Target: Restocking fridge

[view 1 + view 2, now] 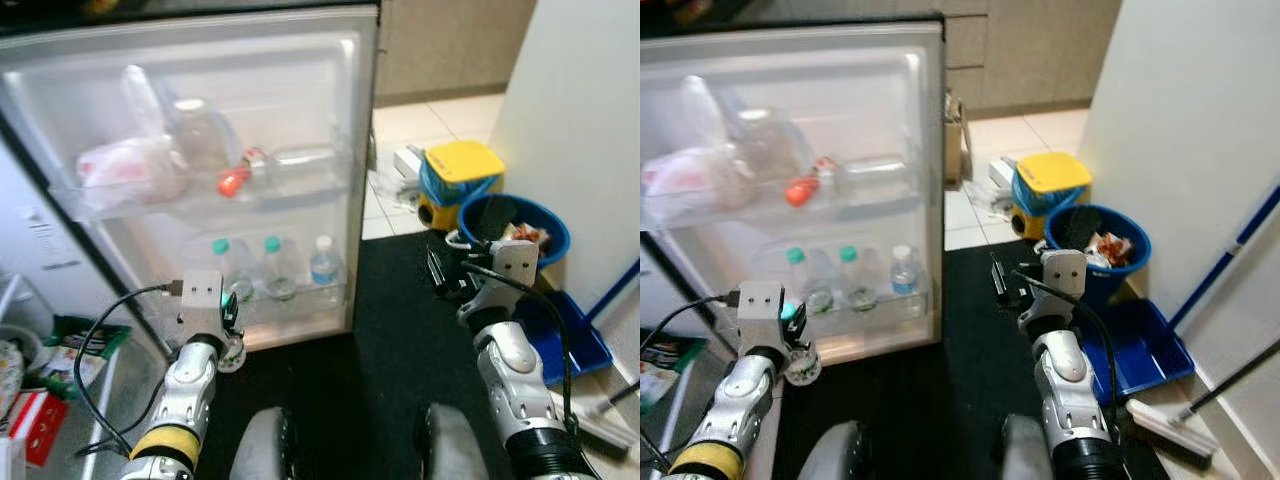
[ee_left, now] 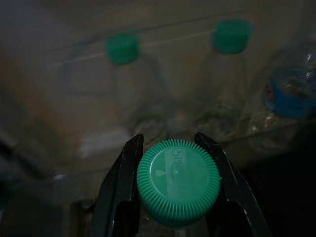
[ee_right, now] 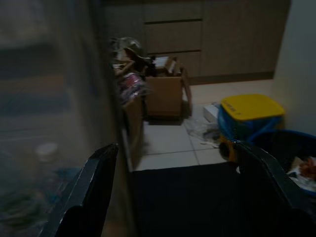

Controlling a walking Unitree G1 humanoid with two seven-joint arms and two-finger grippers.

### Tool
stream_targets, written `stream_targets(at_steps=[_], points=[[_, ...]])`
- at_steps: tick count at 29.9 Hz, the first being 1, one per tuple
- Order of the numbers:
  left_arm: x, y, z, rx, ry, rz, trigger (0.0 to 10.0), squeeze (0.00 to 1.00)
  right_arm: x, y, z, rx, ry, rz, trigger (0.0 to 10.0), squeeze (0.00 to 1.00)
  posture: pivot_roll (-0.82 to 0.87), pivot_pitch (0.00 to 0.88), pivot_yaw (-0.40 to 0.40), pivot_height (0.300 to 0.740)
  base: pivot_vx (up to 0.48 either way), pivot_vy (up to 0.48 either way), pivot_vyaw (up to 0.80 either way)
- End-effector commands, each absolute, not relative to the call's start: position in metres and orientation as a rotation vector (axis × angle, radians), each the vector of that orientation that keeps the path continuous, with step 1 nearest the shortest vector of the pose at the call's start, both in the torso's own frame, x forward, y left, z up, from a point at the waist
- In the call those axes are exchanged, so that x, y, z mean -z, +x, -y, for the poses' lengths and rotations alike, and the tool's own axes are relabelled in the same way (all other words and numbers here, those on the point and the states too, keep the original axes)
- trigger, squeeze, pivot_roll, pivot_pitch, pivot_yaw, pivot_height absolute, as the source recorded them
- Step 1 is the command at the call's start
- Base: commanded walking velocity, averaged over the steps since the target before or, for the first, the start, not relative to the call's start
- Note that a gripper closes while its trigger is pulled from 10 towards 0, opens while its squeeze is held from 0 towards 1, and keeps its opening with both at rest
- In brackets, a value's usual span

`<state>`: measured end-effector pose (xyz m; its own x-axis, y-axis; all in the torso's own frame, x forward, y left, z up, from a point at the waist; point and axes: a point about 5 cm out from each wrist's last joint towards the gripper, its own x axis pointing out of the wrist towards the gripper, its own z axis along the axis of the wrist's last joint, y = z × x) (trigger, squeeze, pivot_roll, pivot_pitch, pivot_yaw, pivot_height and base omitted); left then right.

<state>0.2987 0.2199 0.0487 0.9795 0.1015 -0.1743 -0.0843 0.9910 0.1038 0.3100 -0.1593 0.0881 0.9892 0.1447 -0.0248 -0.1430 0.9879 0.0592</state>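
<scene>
Left wrist view: left gripper (image 2: 178, 185) clamped on a green-capped bottle (image 2: 178, 180) before the lower door shelf (image 1: 290, 300). Best kept upright and lifted over the rail, beside the shelved bottles (image 1: 272, 268). Right gripper (image 3: 177, 192) gapes wide, empty.

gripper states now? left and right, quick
Left hand: closed on a green-capped bottle, in front of the fridge door's lower shelf.
Right hand: open, empty.

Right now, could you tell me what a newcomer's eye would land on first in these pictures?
The open fridge door, its lower shelf lined with three bottles. Just before that shelf, the left gripper has its fingers shut on a green-capped bottle. On the robot's right, a yellow-lidded container stands beside a blue bin, near the open right gripper.
</scene>
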Motion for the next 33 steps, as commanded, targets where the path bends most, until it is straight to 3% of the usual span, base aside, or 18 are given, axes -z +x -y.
stream_targets(at_steps=[1, 21, 33], points=[[-0.059, 0.302, -0.234, -0.121, 0.126, -0.142, 10.0, 0.0, -0.089, 0.312, 0.154, -0.162, 0.037, -0.02, 10.0, 0.0, -0.01, 0.0, 0.015, 0.526, 0.0, 0.0, 0.0], [-0.065, 0.282, -0.285, -0.379, 0.17, -0.117, 10.0, 0.0, -0.085, 0.303, 0.122, -0.35, -0.015, -0.019, 10.0, 0.0, 0.01, 0.0, -0.002, 0.436, 0.0, 0.0, 0.0], [-0.077, 0.273, -0.303, -0.445, 0.074, -0.068, 10.0, 0.0, -0.104, 0.307, 0.105, -0.497, -0.062, 0.04, 10.0, 0.0, 0.02, 0.037, -0.051, 0.436, 0.0, 0.0, 0.0]])
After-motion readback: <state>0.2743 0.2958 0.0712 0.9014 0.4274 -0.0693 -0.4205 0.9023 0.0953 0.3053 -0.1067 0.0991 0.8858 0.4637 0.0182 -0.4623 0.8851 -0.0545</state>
